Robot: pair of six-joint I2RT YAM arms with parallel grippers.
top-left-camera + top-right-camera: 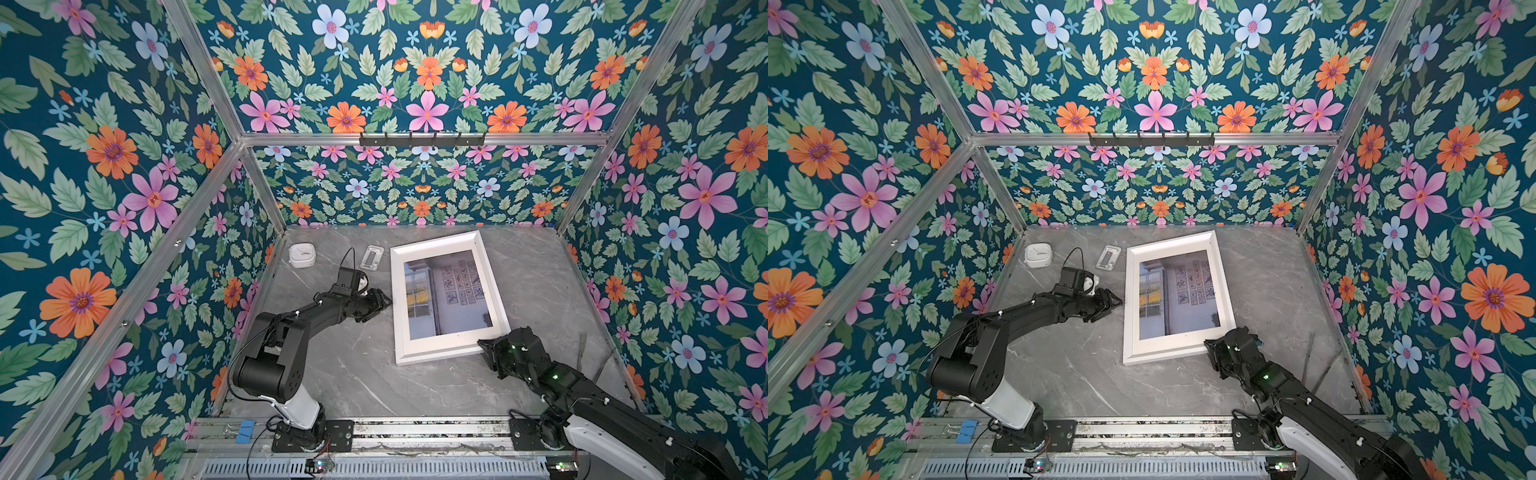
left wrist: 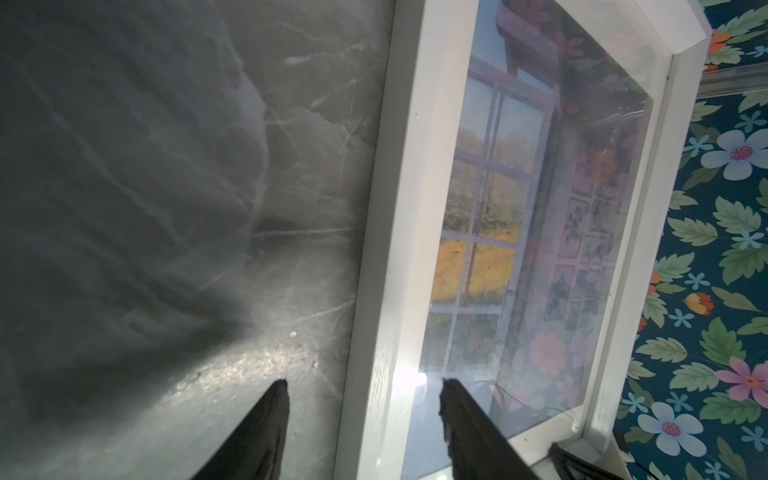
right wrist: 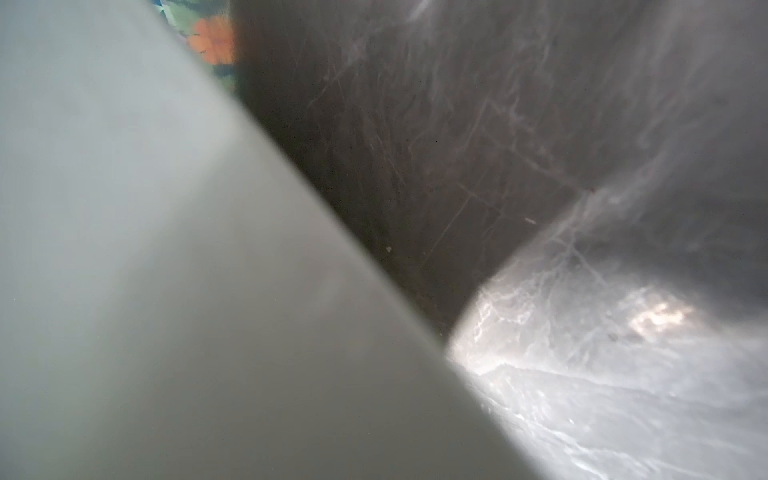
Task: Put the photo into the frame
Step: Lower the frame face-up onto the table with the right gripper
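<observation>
Since the blurred frame fills its wrist view, the right gripper's hold cannot be told; the left gripper [image 2: 365, 388] gapes astride the frame's rim, empty.

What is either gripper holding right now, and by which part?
The right gripper appears to grip the frame at its near right corner, though the contact itself is hidden. The left gripper is open, holding nothing.

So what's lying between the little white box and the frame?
A small flat grey rectangular plate, lying on the table; both top views show it.
</observation>
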